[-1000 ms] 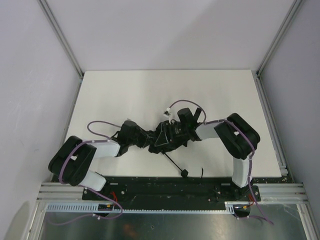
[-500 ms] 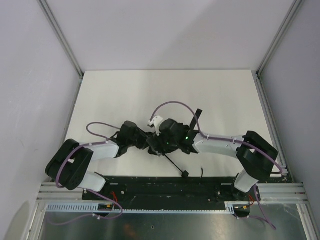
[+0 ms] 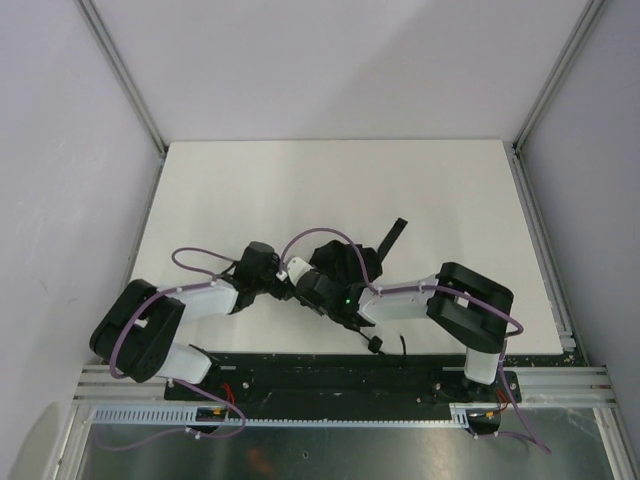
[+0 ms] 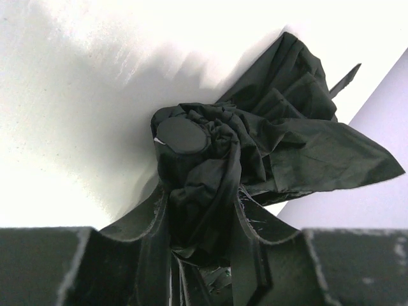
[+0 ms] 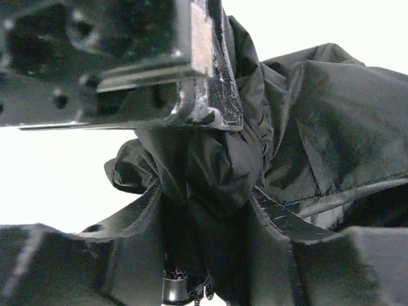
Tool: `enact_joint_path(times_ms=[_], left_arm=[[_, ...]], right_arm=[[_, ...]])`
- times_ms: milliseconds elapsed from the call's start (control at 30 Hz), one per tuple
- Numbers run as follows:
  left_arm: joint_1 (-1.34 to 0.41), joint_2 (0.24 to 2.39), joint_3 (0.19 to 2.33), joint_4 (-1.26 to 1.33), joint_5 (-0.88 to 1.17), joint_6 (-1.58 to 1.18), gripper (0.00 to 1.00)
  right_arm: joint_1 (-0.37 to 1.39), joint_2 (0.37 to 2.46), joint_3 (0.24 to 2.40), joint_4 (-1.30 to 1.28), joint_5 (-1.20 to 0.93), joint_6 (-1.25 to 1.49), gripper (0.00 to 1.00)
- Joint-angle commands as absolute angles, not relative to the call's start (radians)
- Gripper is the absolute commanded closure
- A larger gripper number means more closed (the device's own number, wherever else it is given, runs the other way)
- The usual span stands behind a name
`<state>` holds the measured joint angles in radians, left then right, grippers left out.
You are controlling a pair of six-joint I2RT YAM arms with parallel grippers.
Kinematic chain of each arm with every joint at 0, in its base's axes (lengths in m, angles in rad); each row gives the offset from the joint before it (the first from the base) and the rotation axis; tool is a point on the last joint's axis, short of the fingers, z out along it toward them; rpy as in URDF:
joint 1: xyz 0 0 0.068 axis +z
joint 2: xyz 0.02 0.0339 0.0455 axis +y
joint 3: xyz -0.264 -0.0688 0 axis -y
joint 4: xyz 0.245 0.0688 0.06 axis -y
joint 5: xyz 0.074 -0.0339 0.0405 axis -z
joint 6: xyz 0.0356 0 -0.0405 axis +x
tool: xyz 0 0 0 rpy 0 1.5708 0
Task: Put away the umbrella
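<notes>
Left gripper [image 4: 201, 220] clamps a bunched wad of the umbrella [image 4: 280, 127], its two fingers [image 4: 155, 220] pressed narrow against the dark fabric on either side. Right gripper [image 5: 207, 210] meets it from the opposite side, jaws roughly half apart, with crumpled canopy packed into the gap and touching both fingers [image 5: 271, 213]; the left gripper's black body fills the upper part of the right wrist view, just above that bunch.

Beneath them the white table [image 3: 300, 180] spreads between pale walls. The left arm [image 3: 190, 300] reaches in from the left and the right arm [image 3: 400, 300] folds in from the right, so that the two wrists come together near the table's front edge, slightly left of its middle.

The umbrella lies there between the grippers, its black canopy loose and rumpled rather than rolled, spilling toward the right. A narrow dark strip [image 3: 395, 234] of it sticks out toward the back of the table. The small black knob handle [image 3: 373, 345] rests close to the near edge, just under the right forearm. In the left wrist view a round black cap [image 4: 182, 135] shows at the top of the gripped wad.
</notes>
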<state>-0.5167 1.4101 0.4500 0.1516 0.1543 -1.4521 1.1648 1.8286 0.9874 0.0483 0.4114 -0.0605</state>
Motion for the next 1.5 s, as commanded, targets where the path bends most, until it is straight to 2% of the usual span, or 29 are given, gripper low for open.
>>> enact_joint_path(times_ms=[0, 67, 167, 200, 300, 433, 467, 533, 667, 800, 1033, 1233, 1300, 1467], left_arm=[[-0.532, 1.429, 0.462, 0.009, 0.146, -1.439, 1.0], [-0.532, 1.425, 0.466, 0.007, 0.144, -1.433, 1.0], [-0.53, 1.417, 0.472, 0.007, 0.145, -1.425, 0.98], [-0.529, 1.414, 0.474, 0.008, 0.145, -1.42, 0.89], [-0.513, 1.389, 0.475, 0.006, 0.151, -1.399, 0.53], [-0.485, 1.312, 0.479, 0.006, 0.13, -1.337, 0.16], [-0.479, 1.287, 0.48, 0.006, 0.124, -1.32, 0.09], [-0.473, 1.24, 0.475, 0.006, 0.115, -1.304, 0.03], [-0.471, 1.182, 0.447, 0.006, 0.116, -1.32, 0.01], [-0.468, 1.199, 0.45, 0.008, 0.134, -1.343, 0.01], [-0.478, 1.301, 0.477, 0.019, 0.178, -1.399, 0.01], [-0.488, 1.414, 0.482, 0.03, 0.083, -1.414, 0.02], [-0.488, 1.453, 0.481, 0.068, 0.049, -1.395, 0.08], [-0.488, 1.536, 0.461, 0.135, 0.031, -1.36, 0.43]], right_arm=[[1.138, 1.893, 0.934, 0.058, 0.372, -0.02, 0.72], [1.121, 1.892, 0.916, 0.06, 0.325, -0.009, 0.91], [1.085, 1.892, 0.891, 0.068, 0.22, -0.005, 0.99], [1.067, 1.895, 0.883, 0.074, 0.172, 0.004, 0.99], [0.995, 1.901, 0.854, 0.103, -0.019, 0.038, 1.0], [0.884, 1.919, 0.817, 0.162, -0.308, 0.103, 1.0], [0.86, 1.93, 0.815, 0.176, -0.375, 0.122, 1.0], [0.817, 1.96, 0.813, 0.211, -0.493, 0.174, 1.0], [0.734, 2.039, 0.813, 0.304, -0.709, 0.305, 1.0], [0.677, 2.103, 0.812, 0.384, -0.835, 0.411, 1.0], [0.639, 2.158, 0.813, 0.456, -0.894, 0.529, 1.0], [0.638, 2.165, 0.813, 0.473, -0.906, 0.541, 1.0], [0.638, 2.163, 0.813, 0.473, -0.906, 0.537, 1.0], [0.647, 2.132, 0.825, 0.439, -0.895, 0.498, 1.0]])
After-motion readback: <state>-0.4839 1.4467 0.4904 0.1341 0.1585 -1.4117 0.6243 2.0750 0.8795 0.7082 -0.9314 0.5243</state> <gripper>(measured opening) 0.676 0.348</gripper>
